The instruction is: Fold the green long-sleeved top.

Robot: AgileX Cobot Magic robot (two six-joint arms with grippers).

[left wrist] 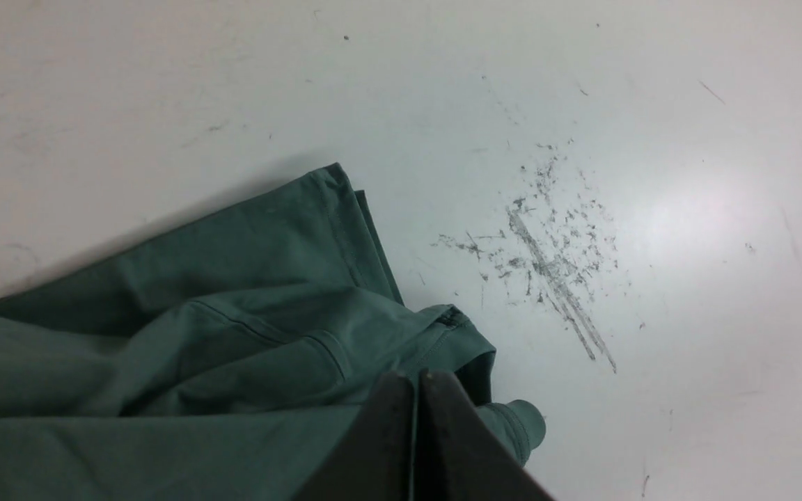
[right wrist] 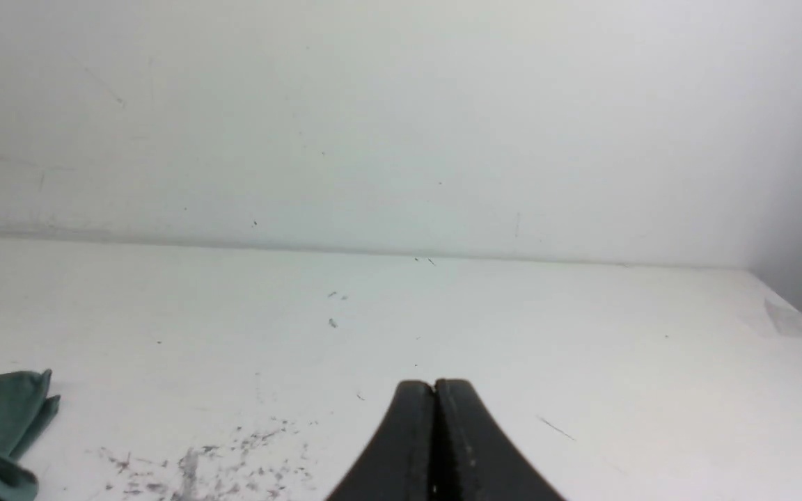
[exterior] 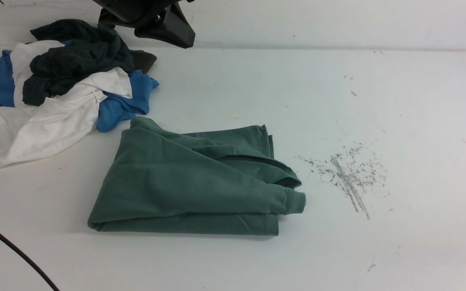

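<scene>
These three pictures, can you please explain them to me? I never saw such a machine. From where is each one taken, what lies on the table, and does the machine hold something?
This is a robot with two arms, each ending in a two-fingered gripper. The wide picture looks forward from between the arms. On the white table lies the folded sage-green long-sleeved top, with a heap of dark, white and blue clothes to its far left and grey scuff marks to its right. The other two pictures come from cameras on the wrists. The left gripper is shut above the green top, holding nothing. The right gripper is shut too, over bare table.
</scene>
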